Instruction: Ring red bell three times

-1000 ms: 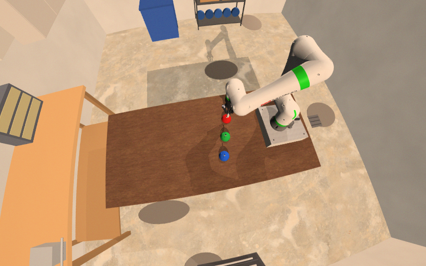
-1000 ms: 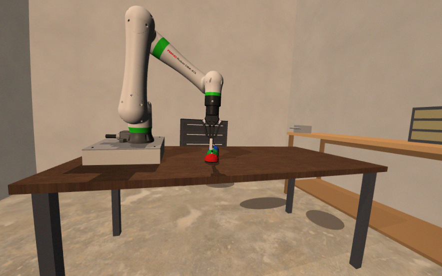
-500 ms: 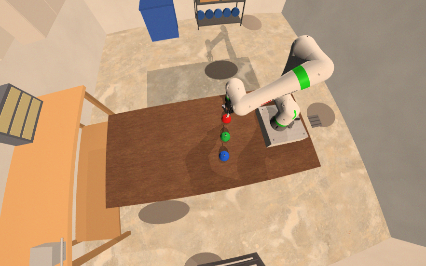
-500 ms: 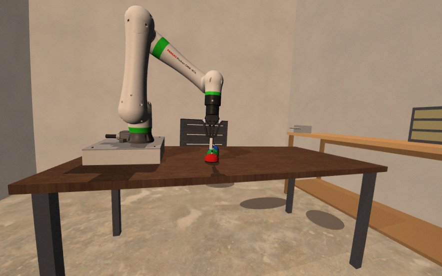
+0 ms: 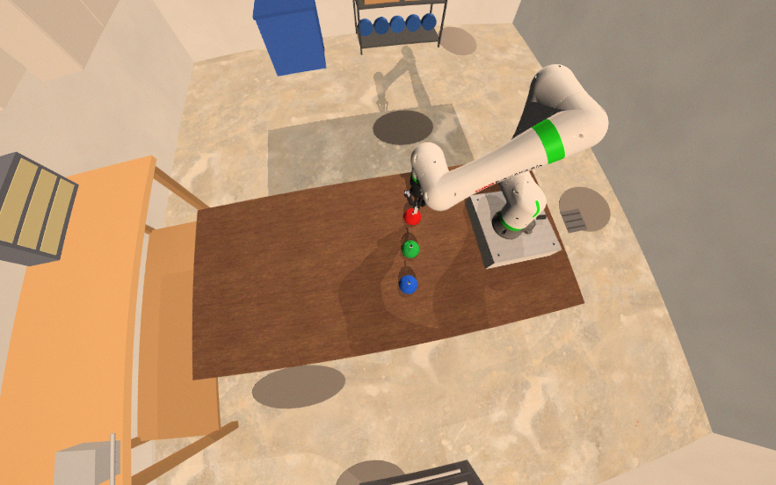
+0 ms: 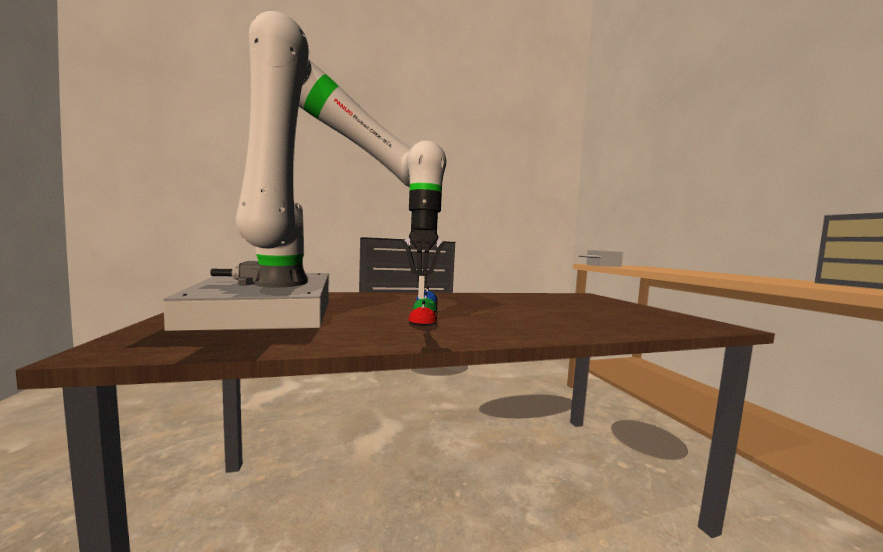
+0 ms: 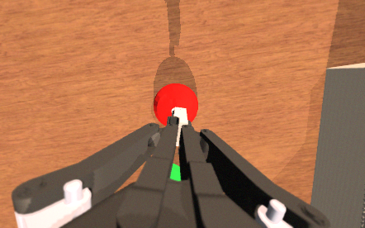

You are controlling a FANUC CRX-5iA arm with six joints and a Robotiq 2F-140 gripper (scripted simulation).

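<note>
The red bell (image 5: 413, 218) (image 6: 422, 317) (image 7: 165, 101) stands on the brown table (image 5: 288, 271) (image 6: 568, 329) (image 7: 63, 62), the farthest of a row of three bells in the top view. The green bell (image 5: 409, 247) (image 7: 175, 173) is in the middle and the blue bell (image 5: 408, 283) (image 6: 432, 296) is at the near end. My gripper (image 5: 415, 208) (image 6: 421, 291) (image 7: 179, 116) is shut with nothing between its fingers and points straight down. Its white tips are right over the top of the red bell. I cannot tell whether they touch the button, which the tips hide.
The arm's grey base plate (image 5: 544, 243) (image 6: 245, 308) (image 7: 343, 144) sits on the table just right of the bells. An orange bench (image 5: 77, 300) (image 6: 773, 291) stands beside the table's far side from the arm.
</note>
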